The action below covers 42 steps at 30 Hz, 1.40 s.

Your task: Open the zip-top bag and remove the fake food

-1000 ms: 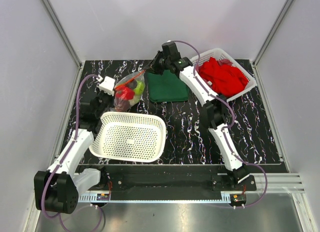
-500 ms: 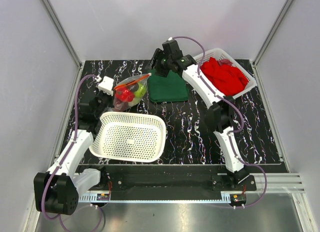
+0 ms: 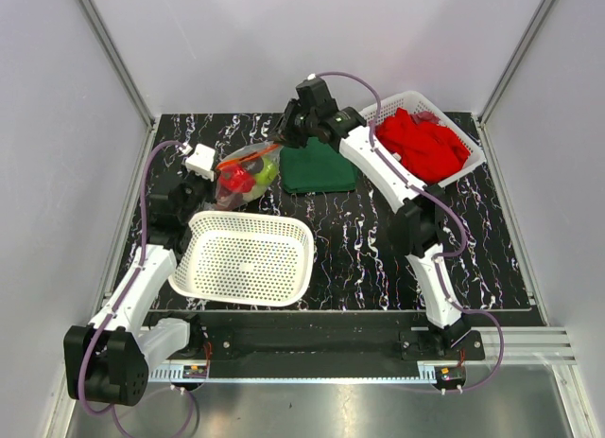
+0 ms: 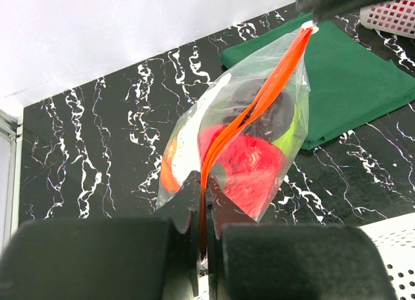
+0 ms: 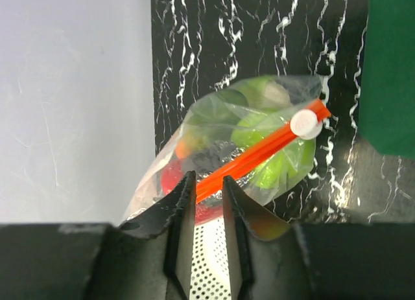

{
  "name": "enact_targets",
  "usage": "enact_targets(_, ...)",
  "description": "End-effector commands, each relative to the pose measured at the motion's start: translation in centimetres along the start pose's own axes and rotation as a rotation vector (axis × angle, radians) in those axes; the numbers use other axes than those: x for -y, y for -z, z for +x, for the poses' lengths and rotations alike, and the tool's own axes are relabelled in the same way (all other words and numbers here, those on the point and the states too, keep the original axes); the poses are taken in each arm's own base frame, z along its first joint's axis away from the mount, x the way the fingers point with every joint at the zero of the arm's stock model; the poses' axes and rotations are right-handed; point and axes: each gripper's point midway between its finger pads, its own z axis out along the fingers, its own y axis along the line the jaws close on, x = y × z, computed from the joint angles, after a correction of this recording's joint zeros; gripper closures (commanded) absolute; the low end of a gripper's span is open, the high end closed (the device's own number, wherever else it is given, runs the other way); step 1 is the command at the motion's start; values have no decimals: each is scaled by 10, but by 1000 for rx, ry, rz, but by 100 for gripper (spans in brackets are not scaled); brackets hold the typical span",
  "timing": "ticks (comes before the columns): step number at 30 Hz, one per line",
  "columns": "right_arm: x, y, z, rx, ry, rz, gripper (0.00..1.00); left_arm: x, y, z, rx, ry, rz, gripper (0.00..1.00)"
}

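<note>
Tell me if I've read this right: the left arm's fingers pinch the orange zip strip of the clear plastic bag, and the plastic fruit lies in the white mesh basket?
Not quite: the top view shows the plastic fruit inside the clear plastic bag, not in the white mesh basket. The left arm's fingers do pinch the orange zip strip.

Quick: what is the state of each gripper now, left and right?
Left gripper: closed, pinching the zip strip of the zip-top bag.
Right gripper: jaws partly open above the bag, holding nothing.
</note>
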Motion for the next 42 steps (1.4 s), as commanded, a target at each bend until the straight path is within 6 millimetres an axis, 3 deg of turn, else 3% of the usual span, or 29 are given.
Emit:
enact_targets(1, -29, 10, 5, -8, -38, -78, 71, 0, 2, -21, 85, -12, 6, 100)
enact_targets(20, -17, -5, 27, -38, -72, -59, 75, 1, 0, -21, 86, -7, 17, 100)
enact_targets(25, -11, -5, 29, -31, -71, -52, 68, 2, 0, -20, 83, -5, 21, 100)
enact_targets(29, -15, 5, 23, -3, -48, -54, 60, 2, 0, -20, 82, -6, 21, 100)
enact_targets(35, -22, 32, 16, 41, -35, -61, 58, 3, -1, -20, 81, -6, 24, 100)
enact_targets(42, -17, 30, 24, 24, -58, -82, 56, 3, -1, -19, 79, -4, 25, 100)
